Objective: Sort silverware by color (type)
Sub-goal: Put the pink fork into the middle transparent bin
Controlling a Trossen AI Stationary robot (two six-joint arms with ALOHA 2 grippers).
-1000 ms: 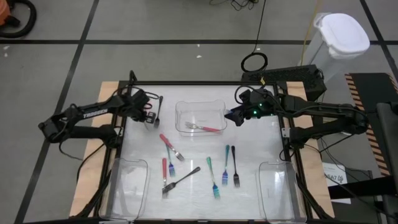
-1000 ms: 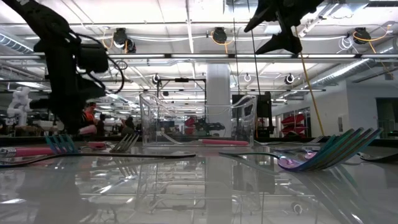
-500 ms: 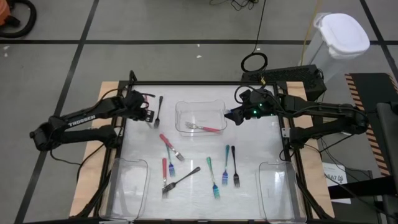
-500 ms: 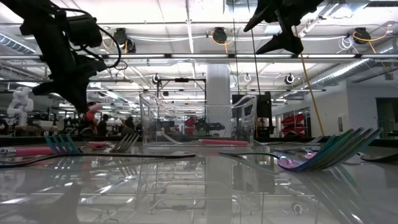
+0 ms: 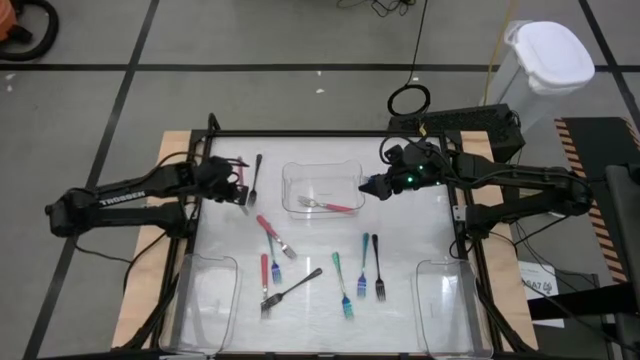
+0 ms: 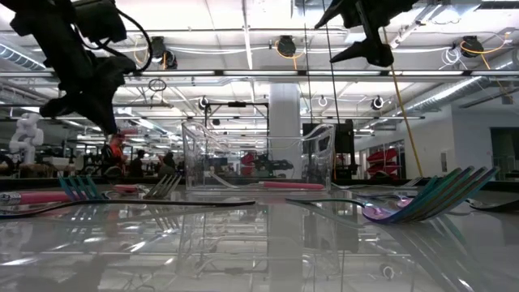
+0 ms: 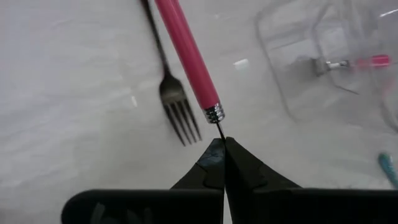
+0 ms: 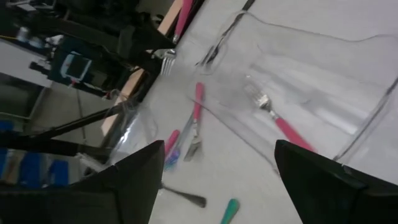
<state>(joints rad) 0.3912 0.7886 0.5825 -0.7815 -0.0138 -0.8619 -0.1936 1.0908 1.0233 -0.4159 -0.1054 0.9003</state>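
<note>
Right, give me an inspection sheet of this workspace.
Surface: white table top in a black frame.
Job's things: pink-handled utensil held; dark fork beside it; pink-handled fork in the far clear tray; pink, teal, blue and dark pieces loose mid-table.
Clutter: two near clear trays.
Grippers: left gripper shut on the pink-handled utensil's thin metal end; right gripper open by the far tray.
Cables: a coil on the floor.
Surroundings: white bin.
</note>
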